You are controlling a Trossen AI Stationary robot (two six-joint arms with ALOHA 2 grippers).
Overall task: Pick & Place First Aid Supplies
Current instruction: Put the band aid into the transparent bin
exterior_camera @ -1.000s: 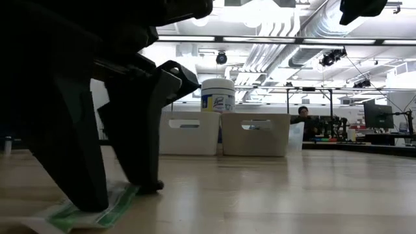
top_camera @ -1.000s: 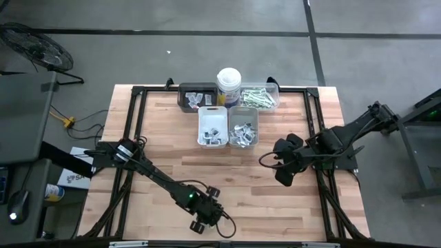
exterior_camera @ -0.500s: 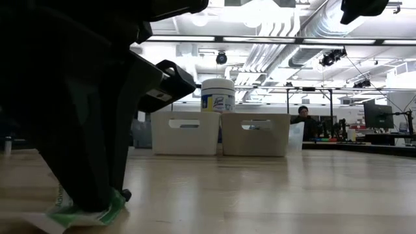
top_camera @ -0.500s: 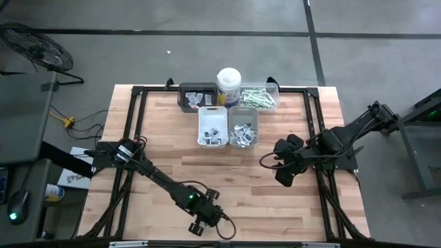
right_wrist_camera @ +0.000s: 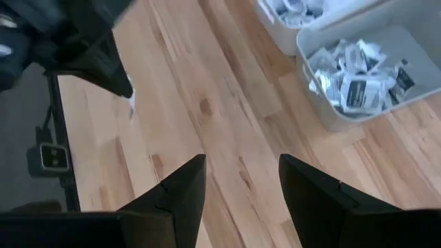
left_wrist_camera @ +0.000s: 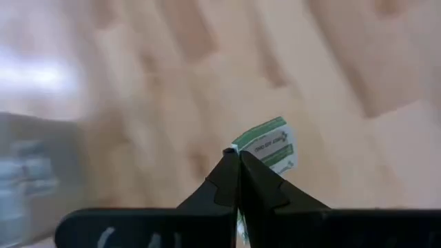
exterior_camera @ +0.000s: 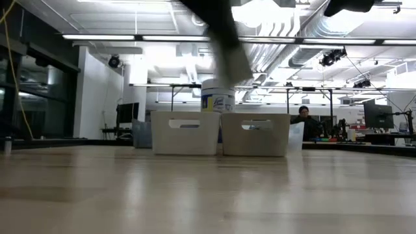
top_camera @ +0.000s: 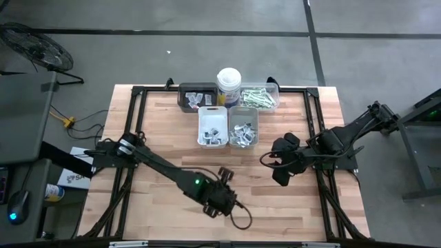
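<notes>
I see the left gripper (left_wrist_camera: 238, 160) clamped on a narrow green-and-white paper strip (left_wrist_camera: 270, 143), lifted above the near part of the wooden desk (top_camera: 165, 145). Right gripper (right_wrist_camera: 238, 182) hangs with jaws apart mid-right. White plastic trays (top_camera: 213, 127) of sachets sit at the far edge.

- The bench (top_camera: 172, 158) is pale wooden planks, framed by dark metal rails.
- Around it lies a grey concrete floor (top_camera: 172, 55) crossed by dark seams.
- A round fan (top_camera: 38, 48) stands on the floor at the far left.
- In the low view, long strip lights (exterior_camera: 117, 37) run across a white ceiling with pale ducts (exterior_camera: 312, 26).
- A person (exterior_camera: 303, 117) sits at the far right near monitors (exterior_camera: 378, 116) on desks.
</notes>
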